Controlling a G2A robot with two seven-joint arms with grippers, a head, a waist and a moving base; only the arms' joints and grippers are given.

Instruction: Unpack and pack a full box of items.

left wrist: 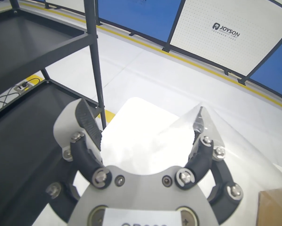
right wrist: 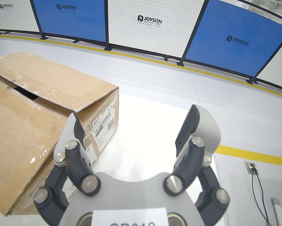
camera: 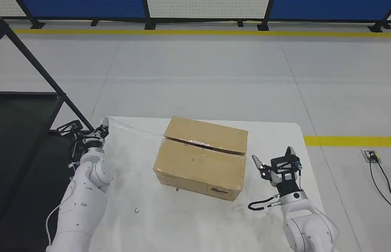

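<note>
The white surface [camera: 183, 217] carries everything. At its left edge stands a black shelf rack [camera: 25, 138], one of whose posts rises close beside the surface's far left corner.

The box [camera: 202, 157] is plain brown cardboard and lies in the middle of the surface, turned a little askew to its edges. Its top flaps are folded down but not flush. The far flap sits slightly raised, leaving a dark gap along the seam. Glossy clear tape runs over the top, and a printed label is stuck on the end facing the right arm.

The right hand [right wrist: 133, 112] is just beside that labelled end with its fingers spread and nothing between them. One finger is very near the cardboard, but I cannot tell whether they touch. The left hand [left wrist: 141, 109] is at the far left corner of the surface, well apart from the box, also spread wide and holding nothing. A wrinkled clear film [left wrist: 183, 123] lies at one of its fingertips.

The box's far side is near the surface's far edge. Bare room lies on the robot's side of the box and to its left, with about as much on its right. A tiny dark curl [camera: 137, 210] lies on the near stretch, too small to identify.
</note>
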